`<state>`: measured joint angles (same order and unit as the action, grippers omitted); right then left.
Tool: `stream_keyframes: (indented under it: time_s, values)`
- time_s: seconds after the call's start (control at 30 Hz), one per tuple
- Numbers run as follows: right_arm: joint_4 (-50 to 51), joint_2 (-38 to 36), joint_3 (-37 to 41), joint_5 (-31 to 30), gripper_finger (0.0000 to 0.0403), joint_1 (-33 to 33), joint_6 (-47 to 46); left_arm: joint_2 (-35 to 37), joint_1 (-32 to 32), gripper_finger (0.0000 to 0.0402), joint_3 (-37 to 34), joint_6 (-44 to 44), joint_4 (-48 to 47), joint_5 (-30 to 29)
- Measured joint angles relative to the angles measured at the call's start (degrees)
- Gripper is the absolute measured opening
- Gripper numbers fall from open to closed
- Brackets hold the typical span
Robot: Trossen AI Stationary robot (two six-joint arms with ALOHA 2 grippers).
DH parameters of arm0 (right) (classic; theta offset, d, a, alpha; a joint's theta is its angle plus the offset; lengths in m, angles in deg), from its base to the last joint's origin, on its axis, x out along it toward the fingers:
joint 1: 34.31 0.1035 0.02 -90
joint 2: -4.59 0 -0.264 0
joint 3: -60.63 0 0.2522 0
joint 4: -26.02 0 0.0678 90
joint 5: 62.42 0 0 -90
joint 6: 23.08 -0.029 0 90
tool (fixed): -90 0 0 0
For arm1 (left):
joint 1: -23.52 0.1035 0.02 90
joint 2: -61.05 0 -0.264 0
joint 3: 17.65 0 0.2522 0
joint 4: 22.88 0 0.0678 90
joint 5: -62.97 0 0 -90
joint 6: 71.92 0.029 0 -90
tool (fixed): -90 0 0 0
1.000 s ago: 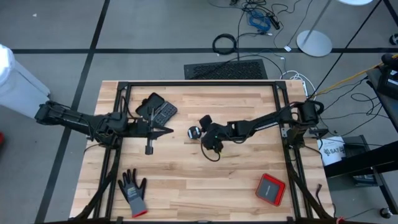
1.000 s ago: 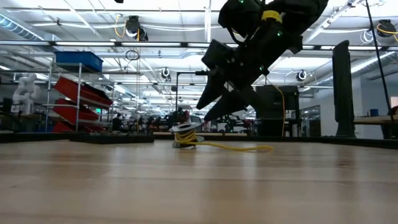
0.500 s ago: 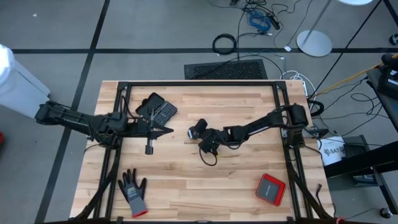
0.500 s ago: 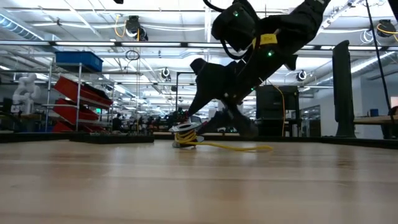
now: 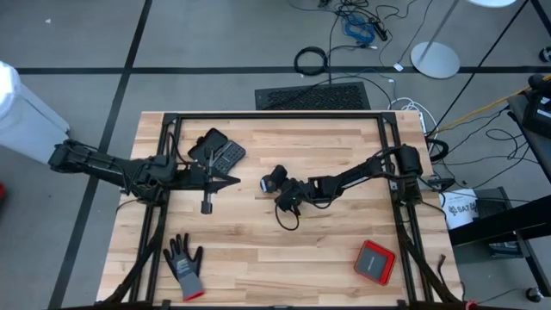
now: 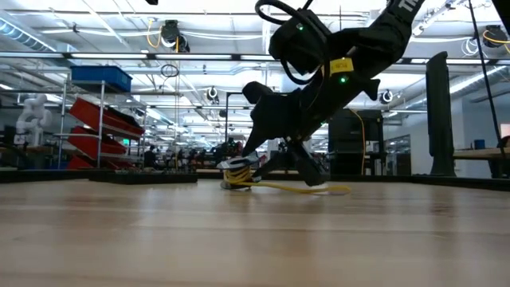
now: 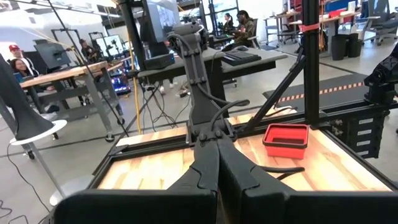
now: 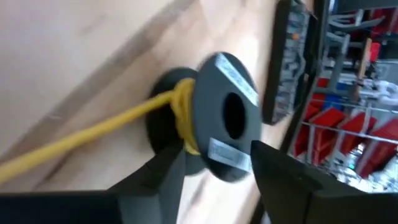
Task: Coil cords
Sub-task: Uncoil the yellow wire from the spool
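Note:
The yellow cord point(image 8: 93, 134) is partly wound on a small black spool point(image 8: 227, 121). The spool lies near the table's middle point(image 5: 269, 182). The cord's loose tail point(image 6: 307, 188) trails along the wood toward the right. My right gripper point(image 8: 214, 165) is low over the table point(image 5: 280, 195), slanting down from the right. It is open, with one finger on each side of the spool. My left gripper point(image 5: 231, 181) hovers shut and level at the left, well away from the spool. My right gripper's fingers point(image 8: 168, 171) stand on either side of the spool's flanges, coming slanting down from the table's right side. I cannot tell whether they touch it. The spool rests on the table, and the cord's tail lies slack on the wood.
A black keypad device point(image 5: 219, 151) lies at the far left. A grey glove point(image 5: 184, 265) sits at the near left. A red box point(image 5: 375, 261) is at the near right. Black frame rails point(image 5: 275, 115) border the table.
My right gripper has sunk toward the table and moved left toward the spool. Its wrist has rolled and tipped further down. The spool and its tail have stayed where they were.

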<state>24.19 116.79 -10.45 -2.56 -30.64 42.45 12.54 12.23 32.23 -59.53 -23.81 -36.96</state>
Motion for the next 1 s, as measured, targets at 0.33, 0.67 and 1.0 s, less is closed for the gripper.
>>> stream_keyframes:
  time_s: [0.33, 0.67, 1.0]
  values:
    - [0.0, 0.0, 0.0, -1.0, 0.0082, 0.5, 0.1, 0.0, 0.0, 0.0002, 0.0, 0.0, 0.0, 0.0]
    - [-0.7, -0.2, 0.0, -1.4, 0.0005, 1.0, -0.3, 0.0, 0.0, 0.0002, 0.0, 0.0, 0.0, 0.0]
    - [-3.2, -1.1, 0.0, -1.1, 0.0000, 1.7, -3.2, 0.0, 0.0, 0.0002, 0.0, 0.1, -0.8, -0.1]
